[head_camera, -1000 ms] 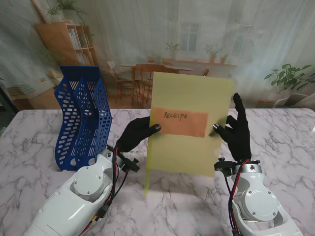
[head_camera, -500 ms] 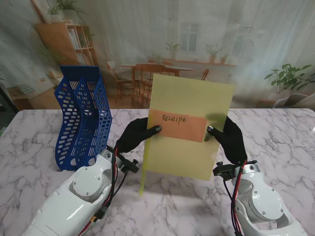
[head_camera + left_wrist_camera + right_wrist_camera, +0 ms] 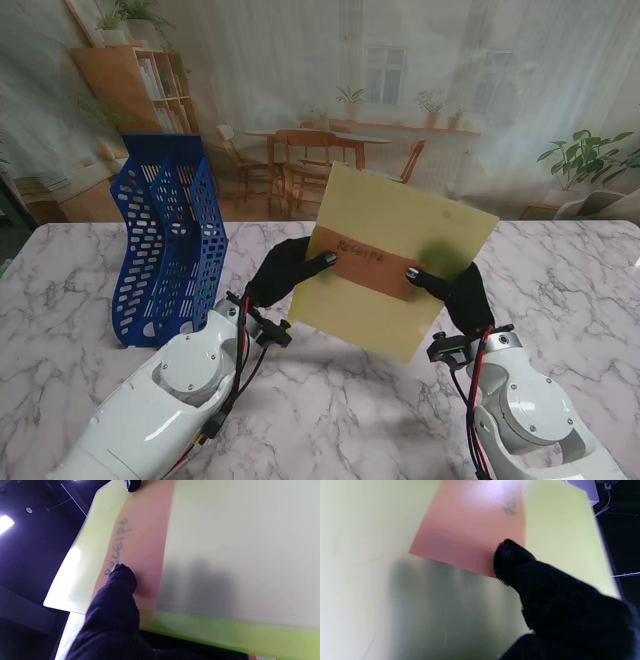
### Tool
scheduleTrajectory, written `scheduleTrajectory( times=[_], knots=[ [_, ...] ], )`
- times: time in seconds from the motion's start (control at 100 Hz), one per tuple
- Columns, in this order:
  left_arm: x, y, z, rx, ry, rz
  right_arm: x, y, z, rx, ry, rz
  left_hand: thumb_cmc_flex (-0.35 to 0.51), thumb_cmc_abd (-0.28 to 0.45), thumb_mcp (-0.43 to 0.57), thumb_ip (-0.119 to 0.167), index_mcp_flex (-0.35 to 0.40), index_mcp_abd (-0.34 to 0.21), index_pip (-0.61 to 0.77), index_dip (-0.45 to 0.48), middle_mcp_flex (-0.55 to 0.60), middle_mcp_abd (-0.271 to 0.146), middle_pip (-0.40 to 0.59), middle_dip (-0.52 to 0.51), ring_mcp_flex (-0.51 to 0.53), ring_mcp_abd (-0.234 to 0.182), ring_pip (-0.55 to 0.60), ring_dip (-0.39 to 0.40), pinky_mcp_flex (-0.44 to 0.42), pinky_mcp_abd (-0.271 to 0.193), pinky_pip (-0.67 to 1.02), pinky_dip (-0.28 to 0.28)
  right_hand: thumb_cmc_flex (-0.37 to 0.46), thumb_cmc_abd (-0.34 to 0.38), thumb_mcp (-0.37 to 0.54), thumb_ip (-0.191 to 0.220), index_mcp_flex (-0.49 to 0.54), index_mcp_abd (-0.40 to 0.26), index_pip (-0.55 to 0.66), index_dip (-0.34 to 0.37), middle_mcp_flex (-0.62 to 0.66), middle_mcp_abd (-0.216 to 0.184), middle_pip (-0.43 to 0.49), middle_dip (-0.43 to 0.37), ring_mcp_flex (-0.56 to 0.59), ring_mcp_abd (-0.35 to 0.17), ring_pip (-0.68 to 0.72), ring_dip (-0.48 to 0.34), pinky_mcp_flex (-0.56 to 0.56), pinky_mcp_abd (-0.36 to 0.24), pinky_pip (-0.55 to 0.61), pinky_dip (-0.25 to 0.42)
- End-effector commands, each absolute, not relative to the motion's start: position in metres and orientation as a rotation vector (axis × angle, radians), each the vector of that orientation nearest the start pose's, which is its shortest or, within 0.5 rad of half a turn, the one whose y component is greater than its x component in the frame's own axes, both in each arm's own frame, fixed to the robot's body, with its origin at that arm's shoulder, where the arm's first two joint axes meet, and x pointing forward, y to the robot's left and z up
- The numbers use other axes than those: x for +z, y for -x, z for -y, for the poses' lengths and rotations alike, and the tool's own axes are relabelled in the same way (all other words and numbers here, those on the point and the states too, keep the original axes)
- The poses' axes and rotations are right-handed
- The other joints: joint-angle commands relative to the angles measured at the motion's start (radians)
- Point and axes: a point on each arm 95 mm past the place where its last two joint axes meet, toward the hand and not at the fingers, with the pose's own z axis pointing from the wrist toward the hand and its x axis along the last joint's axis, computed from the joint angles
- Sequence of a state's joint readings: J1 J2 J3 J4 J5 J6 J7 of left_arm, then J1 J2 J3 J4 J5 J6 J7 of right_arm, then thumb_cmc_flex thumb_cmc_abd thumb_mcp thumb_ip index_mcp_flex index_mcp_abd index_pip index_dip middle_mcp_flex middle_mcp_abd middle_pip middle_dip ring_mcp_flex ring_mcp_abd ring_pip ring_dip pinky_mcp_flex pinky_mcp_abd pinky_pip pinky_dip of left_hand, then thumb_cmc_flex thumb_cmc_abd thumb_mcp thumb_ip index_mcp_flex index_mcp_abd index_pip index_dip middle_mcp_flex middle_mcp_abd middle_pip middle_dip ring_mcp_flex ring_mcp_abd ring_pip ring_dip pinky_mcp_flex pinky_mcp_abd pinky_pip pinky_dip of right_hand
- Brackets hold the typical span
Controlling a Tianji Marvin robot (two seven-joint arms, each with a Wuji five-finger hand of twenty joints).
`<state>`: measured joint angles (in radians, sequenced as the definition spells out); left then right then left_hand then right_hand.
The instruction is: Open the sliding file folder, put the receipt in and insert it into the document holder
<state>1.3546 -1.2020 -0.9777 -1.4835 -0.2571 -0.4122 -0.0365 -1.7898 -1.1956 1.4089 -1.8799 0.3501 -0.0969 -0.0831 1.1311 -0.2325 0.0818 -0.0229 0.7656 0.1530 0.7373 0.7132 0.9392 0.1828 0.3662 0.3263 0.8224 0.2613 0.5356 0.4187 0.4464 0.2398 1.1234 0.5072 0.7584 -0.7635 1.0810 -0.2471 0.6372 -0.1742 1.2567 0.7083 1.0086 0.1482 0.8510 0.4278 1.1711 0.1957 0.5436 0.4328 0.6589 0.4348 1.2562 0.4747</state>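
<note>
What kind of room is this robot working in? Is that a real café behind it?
Probably a test bench, not a café: the marble-look table ends at a flat printed backdrop of chairs and plants, and only a blue document holder stands on it.

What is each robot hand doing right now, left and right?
Left robot hand: shut on the yellow folder, thumb on its front.
Right robot hand: shut on the same folder at its other side.

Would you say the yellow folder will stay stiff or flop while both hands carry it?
The folder probably stays fairly stiff: held aloft, its edges look straight. It seems light, pinched only by the left hand and right hand. Its glossy surface may be slippery.
</note>
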Motion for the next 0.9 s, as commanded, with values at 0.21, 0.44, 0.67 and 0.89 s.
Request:
scheduleTrajectory(
  times=[0.21,0.44,0.67,0.89],
  knots=[
    [-0.282,-0.417,0.111,-2.786,1.961,-0.867,-0.258,-0.358,0.002,-2.264,1.989,0.213,0.032,0.020,0.001,0.014,0.024,-0.054,0.008,0.004,0.020,-0.016,0.008,0.006,0.019,-0.020,0.008,-0.011,0.013,-0.051,0.002,-0.019,0.064,0.029,0.101,-0.003,0.075,0.160,-0.238,-0.366,-0.025,0.040,0.166,0.171,0.055,-0.071,0.223,0.162,0.028,-0.067,0.039,-0.053],
    [-0.284,-0.416,0.112,-2.765,1.994,-0.886,-0.252,-0.360,0.006,-2.339,1.983,0.206,0.046,0.039,-0.014,0.016,0.003,-0.022,-0.063,-0.072,-0.017,0.025,-0.014,-0.006,-0.017,0.012,-0.006,-0.016,-0.025,-0.026,-0.012,-0.019,0.067,0.044,0.100,-0.004,0.214,-0.042,-0.128,-0.249,-0.012,0.022,0.142,0.286,0.054,-0.079,0.275,0.170,0.049,-0.053,0.051,-0.054],
    [-0.287,-0.416,0.111,-2.721,2.037,-0.913,-0.240,-0.361,0.015,-2.460,1.930,0.039,-0.071,0.064,-0.020,0.034,-0.170,0.058,-0.477,-0.301,-0.087,0.054,-0.049,-0.026,-0.069,0.040,-0.036,-0.015,-0.059,-0.018,-0.062,-0.025,0.067,0.062,0.088,-0.004,0.199,-0.061,-0.107,-0.234,-0.014,0.024,0.155,0.282,0.071,-0.088,0.302,0.161,0.077,-0.067,0.069,-0.054],
    [-0.302,-0.418,0.104,-2.642,2.129,-0.931,-0.232,-0.359,0.025,-2.511,1.867,-0.057,-0.054,0.058,-0.005,0.037,-0.168,0.051,-0.483,-0.318,-0.145,0.051,-0.073,-0.043,-0.091,0.035,-0.044,-0.013,-0.077,-0.025,-0.076,-0.028,0.068,0.077,0.080,-0.004,0.185,-0.068,-0.087,-0.230,-0.025,0.020,0.169,0.283,0.067,-0.095,0.311,0.156,0.073,-0.069,0.068,-0.058]
  ],
)
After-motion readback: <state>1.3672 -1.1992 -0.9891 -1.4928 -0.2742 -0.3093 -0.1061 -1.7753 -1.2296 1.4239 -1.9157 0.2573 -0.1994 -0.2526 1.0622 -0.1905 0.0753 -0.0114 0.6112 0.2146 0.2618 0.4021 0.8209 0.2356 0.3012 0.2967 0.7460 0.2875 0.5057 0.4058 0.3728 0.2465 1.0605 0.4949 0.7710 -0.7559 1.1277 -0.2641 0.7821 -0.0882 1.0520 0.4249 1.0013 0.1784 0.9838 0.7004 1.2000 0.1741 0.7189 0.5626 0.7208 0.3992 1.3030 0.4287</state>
